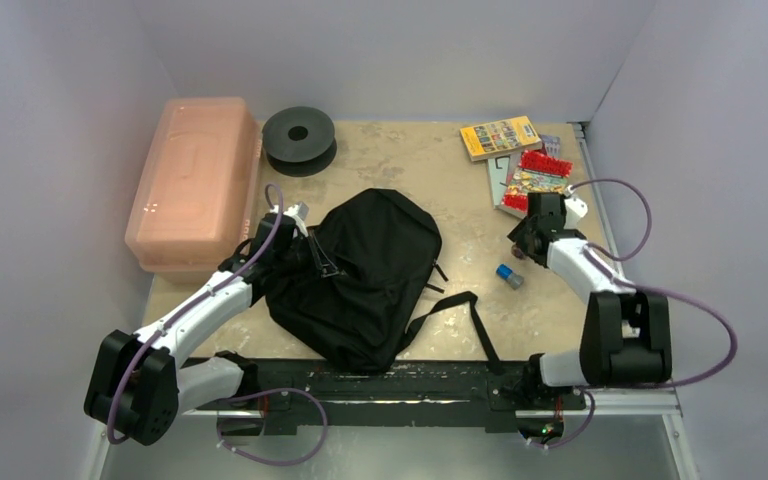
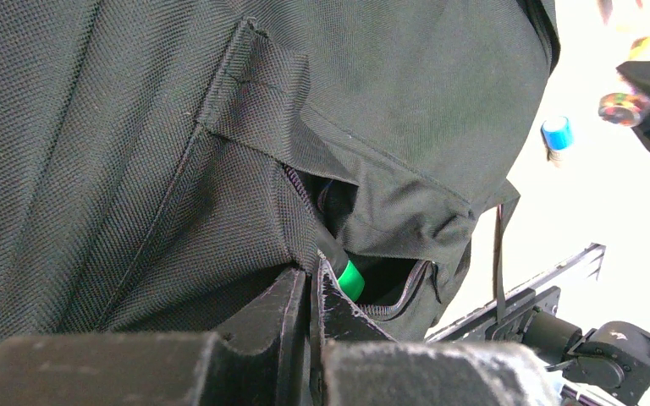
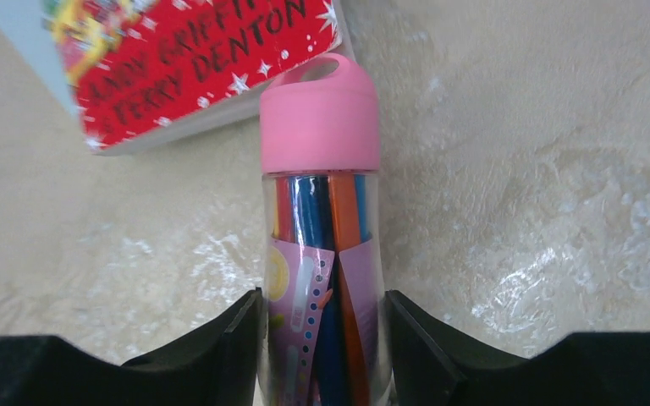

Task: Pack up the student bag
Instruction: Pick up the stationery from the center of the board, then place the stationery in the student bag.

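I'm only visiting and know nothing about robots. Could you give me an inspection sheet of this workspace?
Surface: beige mottled tabletop.
Job's things: soft black fabric backpack mid-table, pocket unzipped, green-tipped item inside; clear plastic tube of coloured pencils with pink cap.
Clutter: pink translucent plastic box, black round spool, yellow book, red-covered book, small blue-capped cylinder.
Grippers: left claw shut on the backpack's pocket edge; right claw closed on the tube.
Cables: purple cables looping out on both sides.
Surroundings: plain pale walls on three sides.

a pink plastic box (image 1: 195,180) sits beside a black spool (image 1: 317,142).
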`<state>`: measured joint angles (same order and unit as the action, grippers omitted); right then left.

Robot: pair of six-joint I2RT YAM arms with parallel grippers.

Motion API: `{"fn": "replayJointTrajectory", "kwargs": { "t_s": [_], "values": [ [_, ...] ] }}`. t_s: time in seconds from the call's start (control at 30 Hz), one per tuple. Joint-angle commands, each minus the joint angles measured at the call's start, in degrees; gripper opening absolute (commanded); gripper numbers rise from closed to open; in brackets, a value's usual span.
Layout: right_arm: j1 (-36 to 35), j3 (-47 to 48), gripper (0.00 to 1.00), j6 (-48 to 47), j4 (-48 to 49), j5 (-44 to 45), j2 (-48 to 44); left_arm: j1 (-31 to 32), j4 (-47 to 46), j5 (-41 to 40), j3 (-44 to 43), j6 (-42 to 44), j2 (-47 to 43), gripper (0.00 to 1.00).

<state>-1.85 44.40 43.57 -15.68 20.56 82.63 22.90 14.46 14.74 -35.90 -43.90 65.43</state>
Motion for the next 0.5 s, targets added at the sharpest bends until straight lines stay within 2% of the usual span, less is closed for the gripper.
{"fn": "replayJointTrajectory", "kwargs": {
  "t_s": [0.0,0.03,0.1,0.17,0.23,0.33,0.37,0.47],
  "values": [
    [-1.6,-0.82,0.17,-9.44,7.55,-1.19,-12.79,-0.13,-1.17,1.98,-2.42,0.84,-0.94,0.0],
    [-2.98,-1.97,0.16,-14.2,11.45,-4.8,-15.25,-0.13,-1.1,1.89,-2.46,0.83,-1.0,0.0],
    [-6.28,-3.8,0.18,-21.68,21.64,-18.0,-18.27,-0.13,-1.18,1.64,-2.44,0.83,-1.17,0.0],
    [-10.25,-1.61,0.19,-23.74,25.15,-28.47,-16.82,-0.13,-1.35,1.44,-2.42,0.78,-1.22,0.0],
    [-13.3,1.73,0.19,-20.84,27.22,-39.27,-12.21,-0.13,-1.6,1.5,-2.41,0.66,-1.14,0.0],
    [-18.81,5.35,0.19,-12.84,35.24,-55.08,-2.88,-0.13,-2.03,1.84,-2.28,0.18,-1.02,0.0],
    [-20.75,6.93,0.19,-11.03,36.04,-58.43,0.11,-0.13,-2.1,1.91,-2.32,0.02,-1.01,0.0],
    [-25.98,10.58,0.21,-9.09,36.14,-60.63,8.51,-0.13,-2.06,2.04,-2.25,-0.45,-1.31,0.0]
  ]
}}
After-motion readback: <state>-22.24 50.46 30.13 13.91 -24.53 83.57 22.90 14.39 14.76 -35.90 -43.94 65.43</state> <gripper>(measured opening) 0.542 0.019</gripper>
